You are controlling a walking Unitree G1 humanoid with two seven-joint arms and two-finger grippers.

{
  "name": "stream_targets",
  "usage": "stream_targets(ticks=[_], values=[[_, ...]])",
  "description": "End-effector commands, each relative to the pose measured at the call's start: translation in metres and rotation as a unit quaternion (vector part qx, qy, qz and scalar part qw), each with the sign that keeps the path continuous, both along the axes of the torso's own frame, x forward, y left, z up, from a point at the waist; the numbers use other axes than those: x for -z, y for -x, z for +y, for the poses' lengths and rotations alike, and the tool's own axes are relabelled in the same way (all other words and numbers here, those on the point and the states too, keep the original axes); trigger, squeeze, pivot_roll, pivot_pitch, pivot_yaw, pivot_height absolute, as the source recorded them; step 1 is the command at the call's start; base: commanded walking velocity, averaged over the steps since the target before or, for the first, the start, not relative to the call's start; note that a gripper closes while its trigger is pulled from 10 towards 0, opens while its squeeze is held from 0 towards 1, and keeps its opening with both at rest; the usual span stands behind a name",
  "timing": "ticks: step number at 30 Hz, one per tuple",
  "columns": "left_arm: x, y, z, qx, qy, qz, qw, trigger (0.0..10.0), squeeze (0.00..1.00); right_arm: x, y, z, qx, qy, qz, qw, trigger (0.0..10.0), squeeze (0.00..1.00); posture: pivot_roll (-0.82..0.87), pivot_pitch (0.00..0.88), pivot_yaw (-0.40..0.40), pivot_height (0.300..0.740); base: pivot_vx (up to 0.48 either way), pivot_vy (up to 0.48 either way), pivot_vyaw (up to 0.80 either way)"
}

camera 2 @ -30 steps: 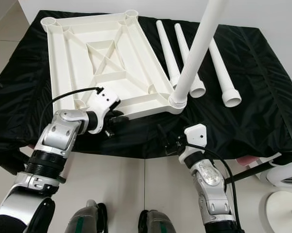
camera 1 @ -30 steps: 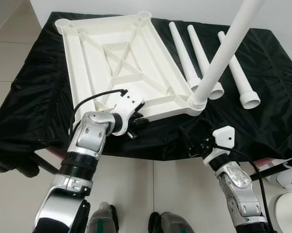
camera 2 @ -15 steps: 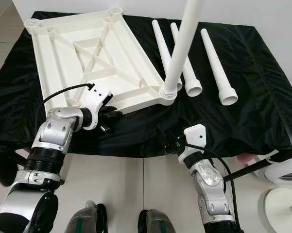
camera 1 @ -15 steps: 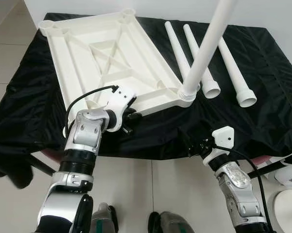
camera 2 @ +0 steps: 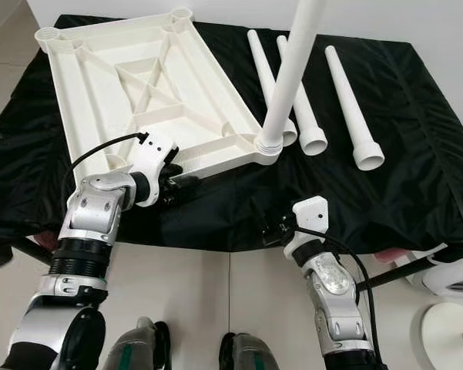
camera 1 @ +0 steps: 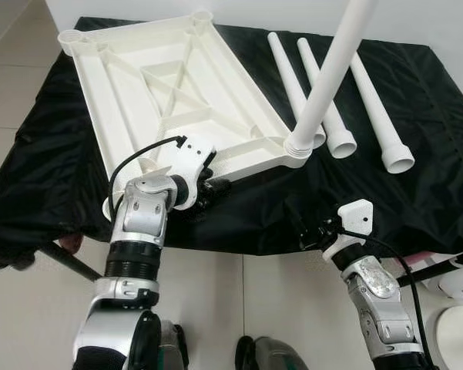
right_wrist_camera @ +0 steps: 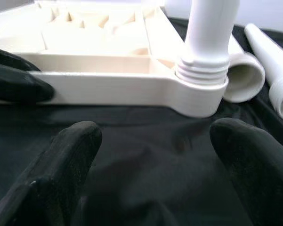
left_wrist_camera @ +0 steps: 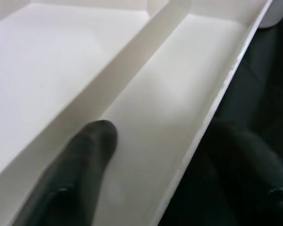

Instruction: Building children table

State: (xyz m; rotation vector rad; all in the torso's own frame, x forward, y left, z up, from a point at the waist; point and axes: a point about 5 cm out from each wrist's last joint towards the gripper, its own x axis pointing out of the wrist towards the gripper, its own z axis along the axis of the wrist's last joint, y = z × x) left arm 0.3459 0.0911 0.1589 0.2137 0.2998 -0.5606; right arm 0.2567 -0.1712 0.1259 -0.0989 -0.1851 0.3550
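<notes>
1. The tabletop [camera 1: 177, 92] lies upside down on the desk [camera 1: 416, 177], which is covered in black cloth. Its ribbed underside faces up, and its near edge sits close to the desk's front edge.
2. One mounted leg [camera 1: 331, 73] stands in the tabletop's near right corner socket, leaning slightly. Three loose legs [camera 1: 335, 92] lie side by side on the cloth just to the right of the tabletop, wide ends toward the robot.
3. Handling judgement: the tabletop looks like stiff, hollow moulded plastic, light for its size, with smooth faces likely to slip. The thin rim wall and the ribs offer the best hold. The loose legs are tapered tubes; take each near the wide threaded end.
4. The left claw [camera 1: 208, 185] is at the tabletop's near edge. In the left wrist view one finger [left_wrist_camera: 80, 165] rests inside the channel and the other lies outside on the cloth side, so the rim wall stands between them; the claw is open astride that rim.
5. The right claw [right_wrist_camera: 155, 155] hovers spread wide and empty, low over the cloth, just in front of the mounted leg's socket, touching nothing.
</notes>
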Motion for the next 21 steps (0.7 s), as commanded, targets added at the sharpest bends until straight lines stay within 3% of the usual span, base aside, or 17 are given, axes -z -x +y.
stream_targets(ticks=[1,2,5,8,9,10,17,21], values=[[-0.005,-0.006,0.016,-0.134,-0.029,-0.051,0.989,10.0,1.0,0.007,0.003,-0.003,0.005,0.003,0.013,1.0,10.0,0.0,0.05,0.122,-0.036,0.74,0.0,0.0,0.0],[-0.014,-0.004,0.007,-0.091,-0.016,-0.071,0.993,10.0,0.0,0.007,0.003,-0.003,0.006,0.003,0.013,1.0,10.0,0.0,0.05,0.122,-0.036,0.74,0.0,0.0,0.0],[-0.023,-0.001,0.0,-0.06,0.006,-0.084,0.995,10.0,0.0,0.006,0.002,-0.003,0.006,0.004,0.012,1.0,10.0,0.0,0.05,0.122,-0.04,0.74,0.0,0.0,0.0],[-0.042,0.011,-0.016,0.037,0.055,-0.114,0.991,10.0,0.0,0.005,0.0,-0.003,0.002,0.004,0.011,1.0,10.0,0.0,0.05,0.121,-0.046,0.74,0.0,0.0,0.0],[-0.042,0.011,-0.016,0.037,0.055,-0.114,0.991,10.0,0.0,0.005,0.0,-0.003,0.002,0.004,0.011,1.0,10.0,0.0,0.05,0.121,-0.046,0.74,0.0,0.0,0.0],[-0.051,0.019,-0.022,0.079,0.08,-0.126,0.986,10.0,0.0,0.005,-0.001,-0.003,0.0,0.004,0.01,1.0,10.0,0.0,0.05,0.122,-0.049,0.74,0.0,0.0,0.0],[-0.063,0.033,-0.031,0.136,0.108,-0.154,0.973,10.0,0.0,0.004,-0.004,-0.003,-0.004,0.007,0.008,1.0,10.0,0.0,0.06,0.122,-0.054,0.74,0.0,0.0,0.0],[-0.049,0.028,-0.018,0.098,0.075,-0.151,0.981,10.0,0.0,0.002,-0.007,0.0,-0.002,0.0,0.005,1.0,10.0,0.0,0.06,0.121,-0.06,0.74,0.0,0.0,0.0]])
